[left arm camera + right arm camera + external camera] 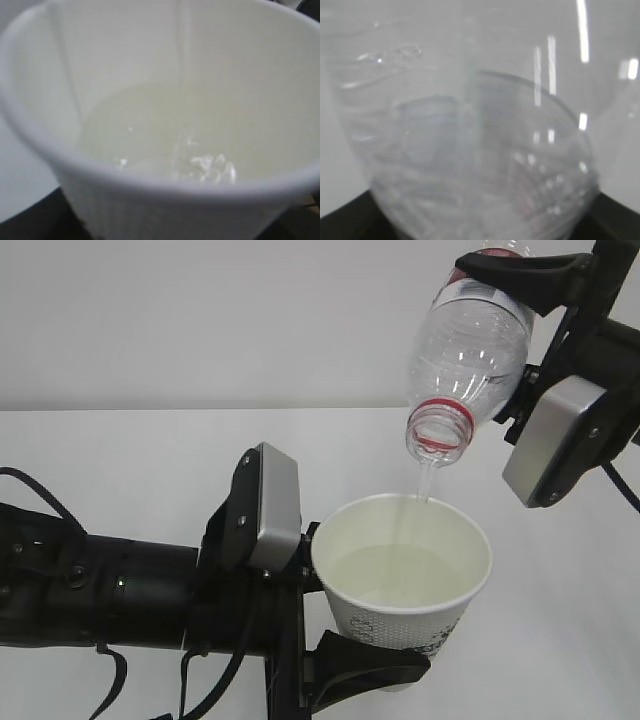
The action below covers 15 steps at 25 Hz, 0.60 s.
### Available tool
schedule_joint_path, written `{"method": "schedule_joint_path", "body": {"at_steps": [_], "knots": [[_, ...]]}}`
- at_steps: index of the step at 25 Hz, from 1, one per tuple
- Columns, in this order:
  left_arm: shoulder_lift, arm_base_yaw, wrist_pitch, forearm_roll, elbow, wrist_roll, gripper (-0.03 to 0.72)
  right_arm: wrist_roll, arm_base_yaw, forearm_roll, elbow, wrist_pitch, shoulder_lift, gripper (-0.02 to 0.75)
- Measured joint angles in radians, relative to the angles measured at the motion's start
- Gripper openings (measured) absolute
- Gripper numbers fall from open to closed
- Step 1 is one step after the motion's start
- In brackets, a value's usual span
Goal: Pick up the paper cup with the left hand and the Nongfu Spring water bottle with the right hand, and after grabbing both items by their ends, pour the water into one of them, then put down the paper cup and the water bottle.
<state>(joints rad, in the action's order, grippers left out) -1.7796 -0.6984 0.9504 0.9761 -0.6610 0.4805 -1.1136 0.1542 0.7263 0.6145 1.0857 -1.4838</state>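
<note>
pour is on: both items are up off the desk [120,460] and a thin stream of water [424,483] runs from the bottle [468,350] into the cup [400,585], a pale pool already covering its bottom. left to do: finish pouring, then set both down. the left gripper [340,640] reaches in level from the desk's left side, closed round the cup's lower wall, cup upright. the right gripper [530,280] comes from upper right, clamped on the bottle's body, bottle tipped mouth-down just above the cup's far rim.
</note>
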Motion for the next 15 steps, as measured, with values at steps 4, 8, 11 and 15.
{"method": "schedule_joint_path", "body": {"at_steps": [4,8,11,15], "knots": [[0.000,0.000,0.000,0.000,0.000,0.000,0.525,0.000,0.000,0.000,0.002,0.000,0.000,0.525],[0.000,0.000,0.000,0.000,0.000,0.000,0.525,0.000,0.000,-0.004,0.002,0.000,0.000,0.525],[0.000,0.000,0.000,0.000,0.000,0.000,0.525,0.000,0.000,-0.004,0.002,0.000,0.000,0.525],[0.000,0.000,0.000,0.000,0.000,0.000,0.525,0.000,0.000,-0.008,0.002,0.000,0.000,0.525]]}}
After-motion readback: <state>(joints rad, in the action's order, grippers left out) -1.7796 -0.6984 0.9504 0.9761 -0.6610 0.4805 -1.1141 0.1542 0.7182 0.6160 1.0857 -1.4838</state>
